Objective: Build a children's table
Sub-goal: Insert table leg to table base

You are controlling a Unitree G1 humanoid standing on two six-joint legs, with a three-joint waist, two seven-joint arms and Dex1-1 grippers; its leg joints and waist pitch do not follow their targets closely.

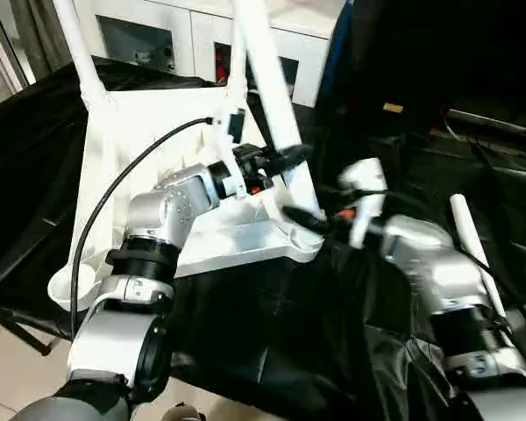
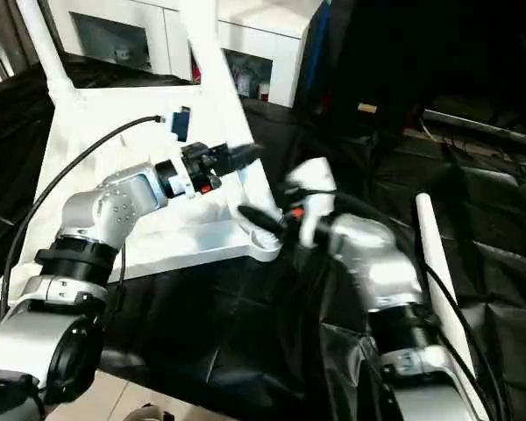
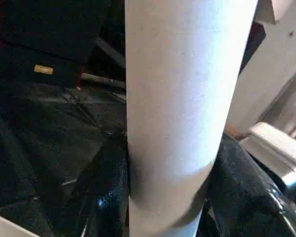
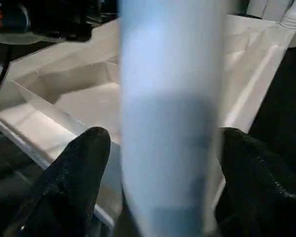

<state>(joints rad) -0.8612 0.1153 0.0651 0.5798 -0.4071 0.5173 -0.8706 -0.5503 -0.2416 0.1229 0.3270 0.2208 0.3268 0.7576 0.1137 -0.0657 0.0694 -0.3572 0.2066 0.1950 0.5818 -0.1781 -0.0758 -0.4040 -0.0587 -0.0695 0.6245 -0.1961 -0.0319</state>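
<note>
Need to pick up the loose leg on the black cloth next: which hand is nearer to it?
Right. The right hand is at the near corner socket, closer to the loose leg; the left hand is farther off, around the standing leg.

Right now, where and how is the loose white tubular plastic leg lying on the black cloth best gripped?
Probably mid-shaft, from above, with the fingers straddling its width: the leg lies flat and free on the black cloth, its round shaft exposed along its length.

— Check exposure: bright on white table top (image 1: pixel 149 132); near-black across dark cloth (image 1: pixel 272 333), detail lost.
— Confirmed. Note soft glare on silver forearm (image 2: pixel 368 263).
— Inspect right wrist view: leg (image 4: pixel 167 113) heavily blurred, bluish, shaded lower down.
— Left wrist view: leg (image 3: pixel 182 98) unevenly lit, background dim.
</note>
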